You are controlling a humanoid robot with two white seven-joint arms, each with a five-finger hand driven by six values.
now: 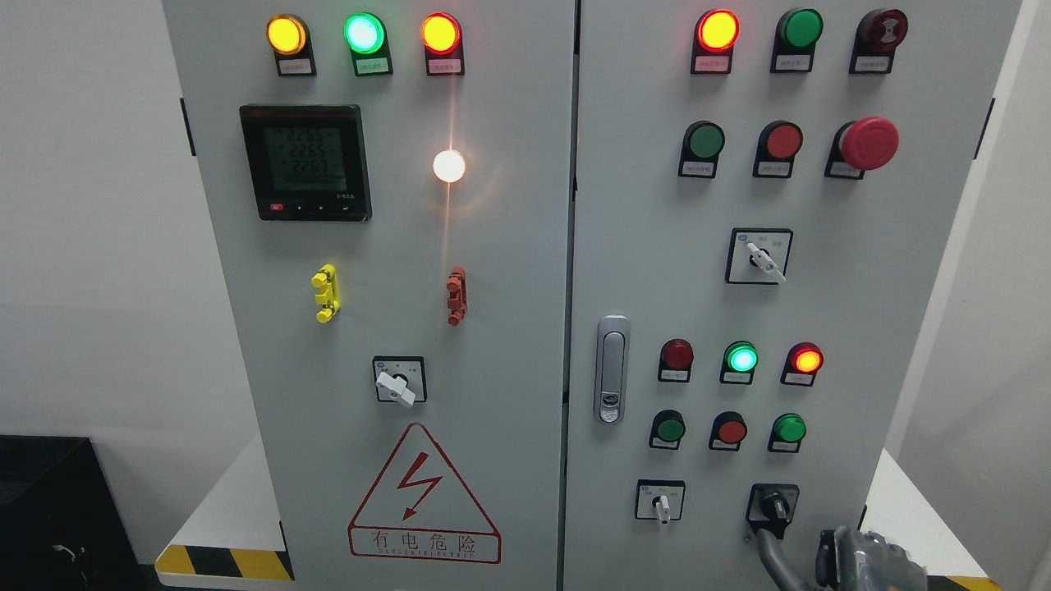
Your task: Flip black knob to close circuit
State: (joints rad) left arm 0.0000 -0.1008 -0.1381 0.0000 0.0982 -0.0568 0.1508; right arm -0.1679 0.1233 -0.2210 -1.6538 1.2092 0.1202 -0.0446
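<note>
The black knob [773, 506] sits on a black square plate at the lower right of the grey cabinet's right door [887, 328], its handle pointing down and slightly left. My right hand [854, 562] comes in at the bottom edge, just below and right of the knob. One grey finger [776, 558] is stretched up to the lower tip of the knob's handle and seems to touch it. The hand is mostly cut off by the frame edge and nothing is wrapped in it. The left hand is out of view.
Left of the black knob is a white selector switch [661, 502]. Above it are rows of green and red buttons and lit lamps [741, 359]. A door latch [612, 369] sits by the seam. The left door carries a meter [305, 162] and a warning triangle [423, 492].
</note>
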